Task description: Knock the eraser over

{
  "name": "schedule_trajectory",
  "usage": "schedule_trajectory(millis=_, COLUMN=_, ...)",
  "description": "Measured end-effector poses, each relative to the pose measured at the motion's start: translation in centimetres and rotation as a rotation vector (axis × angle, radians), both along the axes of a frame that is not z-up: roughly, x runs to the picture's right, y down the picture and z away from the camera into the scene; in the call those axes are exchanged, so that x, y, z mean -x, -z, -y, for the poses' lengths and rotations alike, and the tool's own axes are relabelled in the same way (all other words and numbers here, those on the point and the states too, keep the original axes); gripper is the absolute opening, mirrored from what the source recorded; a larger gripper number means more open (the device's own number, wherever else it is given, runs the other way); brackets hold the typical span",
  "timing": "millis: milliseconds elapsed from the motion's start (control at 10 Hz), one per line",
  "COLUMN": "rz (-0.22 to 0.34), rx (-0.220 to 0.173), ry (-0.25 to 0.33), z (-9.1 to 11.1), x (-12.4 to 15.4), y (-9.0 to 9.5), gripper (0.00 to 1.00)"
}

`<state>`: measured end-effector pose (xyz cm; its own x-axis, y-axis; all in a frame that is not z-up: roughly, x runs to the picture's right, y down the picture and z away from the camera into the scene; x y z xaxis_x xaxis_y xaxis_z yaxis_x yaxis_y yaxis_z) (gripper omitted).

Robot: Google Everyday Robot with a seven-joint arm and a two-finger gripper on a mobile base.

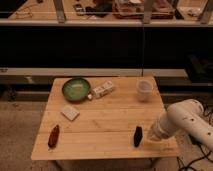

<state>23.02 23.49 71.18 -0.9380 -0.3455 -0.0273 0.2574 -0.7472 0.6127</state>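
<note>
The eraser (137,136) is a small, nearly black block standing upright near the front right of the wooden table (105,120). My gripper (150,135) is at the end of the white arm (182,120) that reaches in from the right. It sits just to the right of the eraser, above the table. It does not touch the eraser.
A green bowl (76,89) and a small white carton (102,90) stand at the back of the table. A translucent cup (144,89) stands at the back right. A flat white pad (70,112) and a reddish-brown bottle-shaped object (53,136) lie at the left.
</note>
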Motion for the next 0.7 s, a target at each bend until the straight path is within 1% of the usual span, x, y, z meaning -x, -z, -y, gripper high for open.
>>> schedule_trajectory(millis=200, rz=-0.004, rx=0.009, ry=0.010, z=-0.6, x=0.2, y=-0.4, gripper=0.04)
schedule_trajectory(millis=400, rz=-0.005, rx=0.010, ry=0.011, z=-0.9, x=0.5, y=-1.3, gripper=0.04)
schedule_trajectory(millis=700, rz=-0.018, rx=0.010, ry=0.020, z=-0.9, x=0.7, y=-2.7, gripper=0.04)
